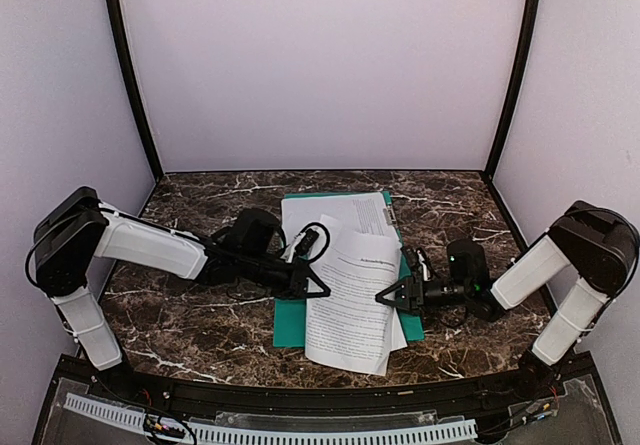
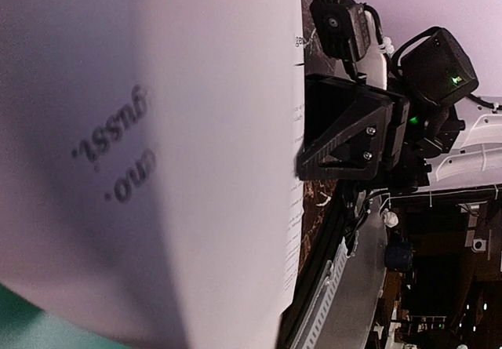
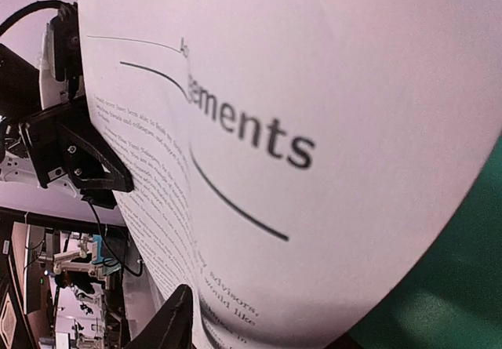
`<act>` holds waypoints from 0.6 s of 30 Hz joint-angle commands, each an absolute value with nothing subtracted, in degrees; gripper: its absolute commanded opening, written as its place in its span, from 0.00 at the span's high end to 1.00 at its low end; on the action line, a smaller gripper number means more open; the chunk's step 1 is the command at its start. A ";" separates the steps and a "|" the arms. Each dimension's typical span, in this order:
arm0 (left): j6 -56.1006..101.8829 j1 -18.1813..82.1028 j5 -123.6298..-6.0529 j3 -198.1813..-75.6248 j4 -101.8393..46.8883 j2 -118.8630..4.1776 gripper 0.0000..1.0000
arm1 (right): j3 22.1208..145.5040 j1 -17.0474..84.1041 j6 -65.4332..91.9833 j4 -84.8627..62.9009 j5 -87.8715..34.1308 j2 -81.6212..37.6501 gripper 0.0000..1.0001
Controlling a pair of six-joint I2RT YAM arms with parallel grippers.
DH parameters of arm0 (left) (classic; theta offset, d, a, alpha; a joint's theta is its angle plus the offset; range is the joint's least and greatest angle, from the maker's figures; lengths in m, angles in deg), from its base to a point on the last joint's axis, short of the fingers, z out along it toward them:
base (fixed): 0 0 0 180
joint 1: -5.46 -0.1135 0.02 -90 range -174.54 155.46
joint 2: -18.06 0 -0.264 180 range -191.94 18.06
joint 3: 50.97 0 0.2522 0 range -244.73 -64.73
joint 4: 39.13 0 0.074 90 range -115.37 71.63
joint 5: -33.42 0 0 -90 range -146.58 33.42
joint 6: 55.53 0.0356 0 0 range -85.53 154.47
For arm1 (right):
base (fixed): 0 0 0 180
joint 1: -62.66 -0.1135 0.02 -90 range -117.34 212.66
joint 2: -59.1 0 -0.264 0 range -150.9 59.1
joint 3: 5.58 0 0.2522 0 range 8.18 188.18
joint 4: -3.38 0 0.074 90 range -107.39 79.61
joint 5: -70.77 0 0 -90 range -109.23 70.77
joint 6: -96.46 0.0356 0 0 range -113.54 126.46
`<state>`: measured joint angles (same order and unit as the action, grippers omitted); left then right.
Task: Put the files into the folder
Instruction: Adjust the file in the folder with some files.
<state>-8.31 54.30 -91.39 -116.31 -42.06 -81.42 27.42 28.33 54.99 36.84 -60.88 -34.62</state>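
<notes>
At least three printed pages are on the green folder, which lies flat on the marble table between your arms. The far sheet lies flat toward the folder's back end. The top sheet sits skewed across it, with its near corner hanging past the folder's near edge, and on both wrist cams it bows up right against the lens.

Your left tool is pressed together right at the top sheet's left edge. The paper hides the tips, so I can't tell if it's actually pinching the page.

Your right tool is at the right edge, one finger poking out under the paper. That one's about half open.
</notes>
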 commanded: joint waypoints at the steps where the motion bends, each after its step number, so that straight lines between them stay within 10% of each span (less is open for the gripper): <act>1: -7.43 54.07 -89.36 -117.47 -36.40 -82.50 0.99 | 26.56 28.66 54.71 39.01 -61.33 -34.11 0.58; 18: -12.67 54.00 -83.74 -117.39 -34.36 -84.65 0.95 | 25.67 28.09 56.85 44.58 -61.51 -39.28 0.61</act>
